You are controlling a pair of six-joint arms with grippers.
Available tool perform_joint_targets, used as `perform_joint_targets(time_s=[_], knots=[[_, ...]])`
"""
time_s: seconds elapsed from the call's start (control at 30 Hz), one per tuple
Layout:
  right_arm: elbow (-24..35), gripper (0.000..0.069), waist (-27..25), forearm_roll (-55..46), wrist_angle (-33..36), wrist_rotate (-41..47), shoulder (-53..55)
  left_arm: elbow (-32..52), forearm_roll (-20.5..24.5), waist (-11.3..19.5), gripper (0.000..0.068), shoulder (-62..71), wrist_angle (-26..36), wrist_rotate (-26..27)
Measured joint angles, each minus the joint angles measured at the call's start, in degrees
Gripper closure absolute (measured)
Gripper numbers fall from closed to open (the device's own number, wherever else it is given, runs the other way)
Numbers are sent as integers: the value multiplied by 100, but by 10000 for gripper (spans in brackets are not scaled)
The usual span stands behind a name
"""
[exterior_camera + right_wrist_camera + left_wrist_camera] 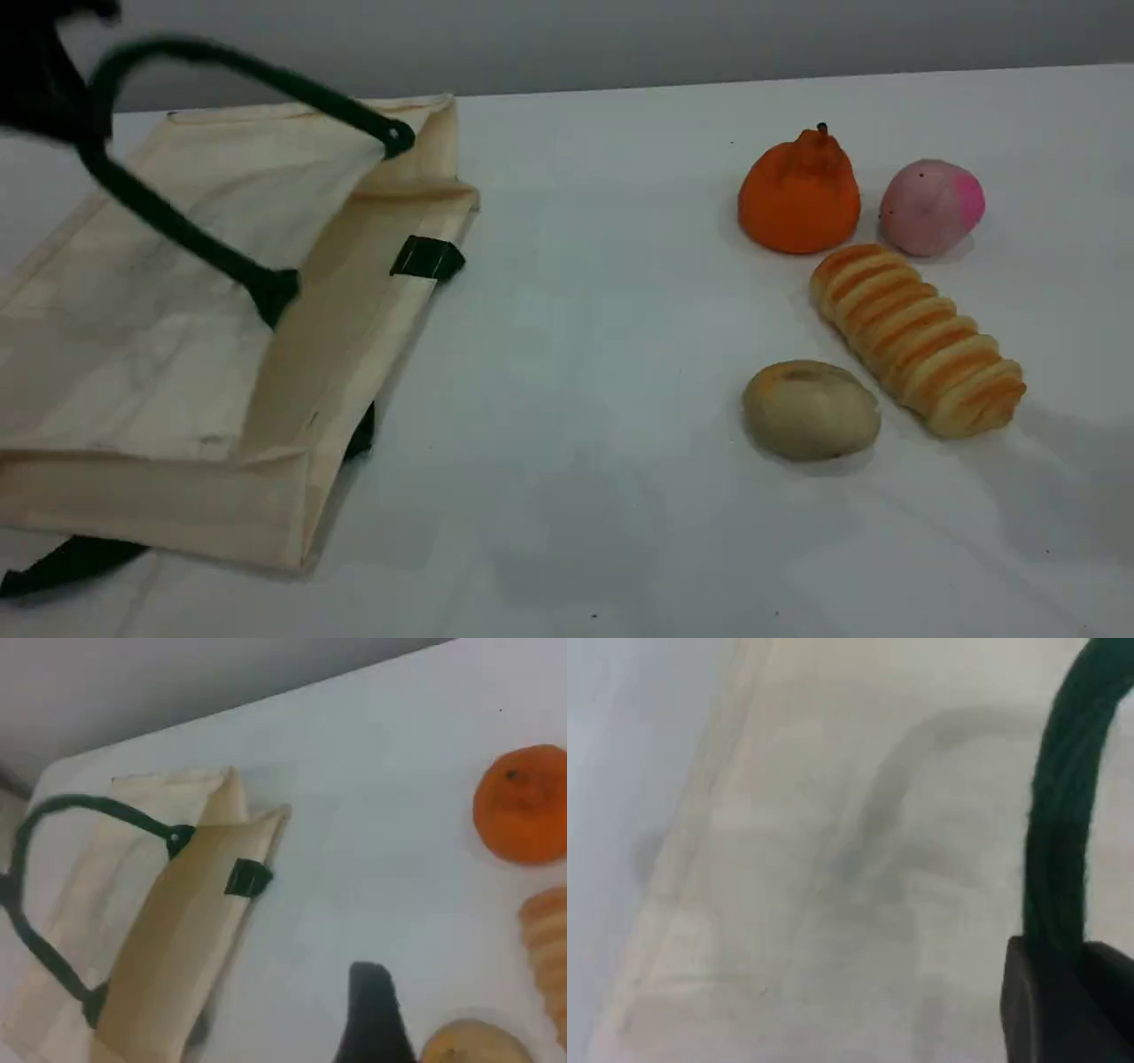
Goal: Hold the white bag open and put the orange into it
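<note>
The left gripper (1074, 992) is seen closed on the green strap handle (177, 226) of the white bag (133, 354); in the left wrist view the strap is pinched between the dark fingertips, and in the scene view it is drawn up in a loop off the canvas; the right gripper (372, 1019) is judged to be wide open with nothing held, though only one fingertip is shown, poised above the table (602, 354) between the bag and the toy foods

The bag is laid flat on its side at the left of the table, its mouth turned toward the foods; the canvas is judged soft and limp, so little stiffness can be expected from it; the opening is likely to sag shut unless the upper lip is kept raised by the strap; the strap itself is thin and pliant and may slide within the fingers if it is pulled at a slant

The orange (800, 197) is set upright at the far right, well apart from the bag, just beside the pink round fruit (930, 208) and close to the end of the ridged bread loaf (917, 341); a tan bun (811, 409) is placed nearer the camera; the orange is judged light, squishy and matt, so a firm squeeze should be tolerated and slipping is unlikely; hold is best taken across its broad lower body, below the puckered top, from the side kept clear of its neighbours
</note>
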Motion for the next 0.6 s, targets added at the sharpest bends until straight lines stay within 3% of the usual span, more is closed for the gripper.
perform_joint_targets(time_s=[0.27,0.43,0.6], knots=[[0,238,0,326,-23,-123,574,-1114,-174,-779,620,-476,965,430],[0,246,0,1021,113,-851,942,-1761,-174,-1383,623,-481,1400,535],[0,246,0,1705,180,-1579,1332,-2151,-179,-1799,623,-488,1729,563]])
